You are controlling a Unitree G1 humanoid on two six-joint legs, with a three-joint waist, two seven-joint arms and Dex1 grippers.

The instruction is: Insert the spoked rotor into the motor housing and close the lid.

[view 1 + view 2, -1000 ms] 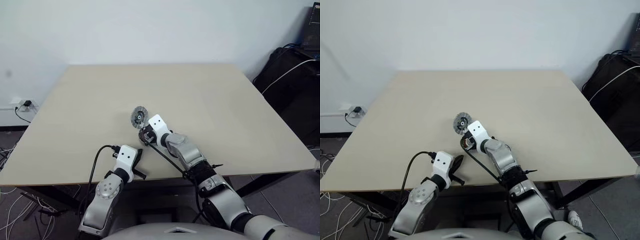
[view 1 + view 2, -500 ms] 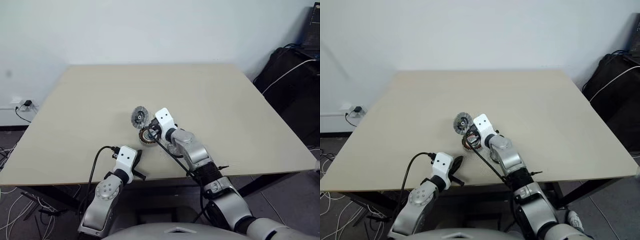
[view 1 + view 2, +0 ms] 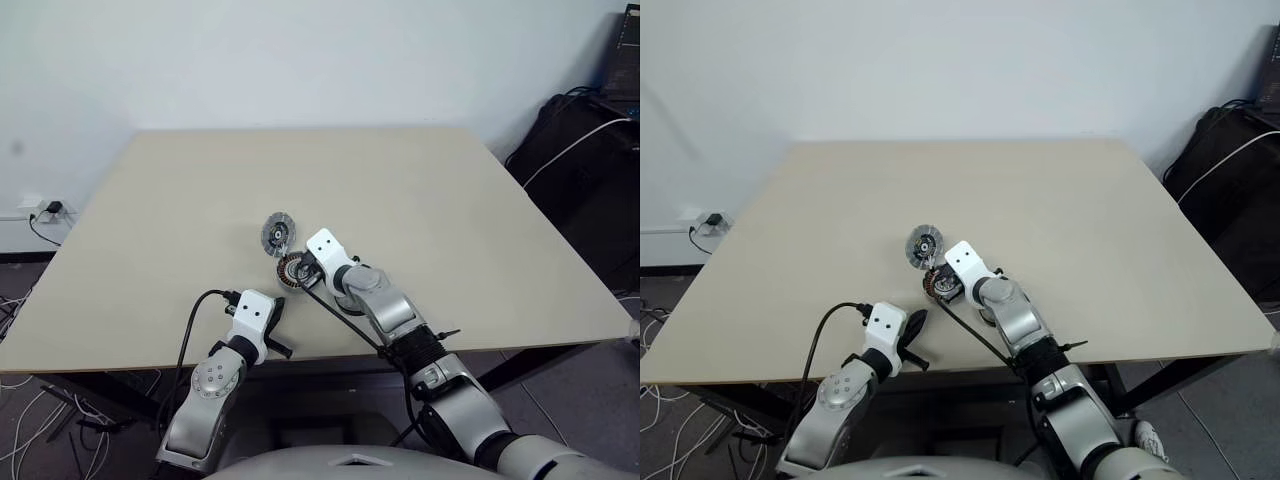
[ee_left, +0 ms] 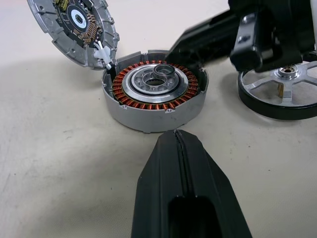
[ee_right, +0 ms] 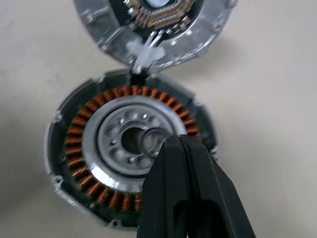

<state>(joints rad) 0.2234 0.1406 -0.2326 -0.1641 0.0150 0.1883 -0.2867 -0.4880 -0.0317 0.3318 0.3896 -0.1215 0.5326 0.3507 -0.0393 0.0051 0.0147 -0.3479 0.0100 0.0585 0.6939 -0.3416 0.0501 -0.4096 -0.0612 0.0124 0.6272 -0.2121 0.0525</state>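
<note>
Copper windings ring the motor housing (image 3: 292, 270), which sits on the pale counter (image 3: 450, 230) in my head view. The lid (image 3: 277, 233) stands tilted just beyond the motor housing, joined at its rim. My right end effector (image 3: 305, 266) rests at the motor housing, fingers closed on a small thin ring. My left end effector (image 3: 276, 347) sits nearer the counter's edge, apart from the motor housing, also closed but empty.

From my left wrist, the closed fingers (image 4: 185, 198) point at the motor housing, with the spoked rotor (image 4: 287, 91) lying flat just beside it, behind my right end effector.

From my right wrist, the closed fingertips (image 5: 185, 183) hover over the motor housing's hollow centre, the lid propped beyond.
</note>
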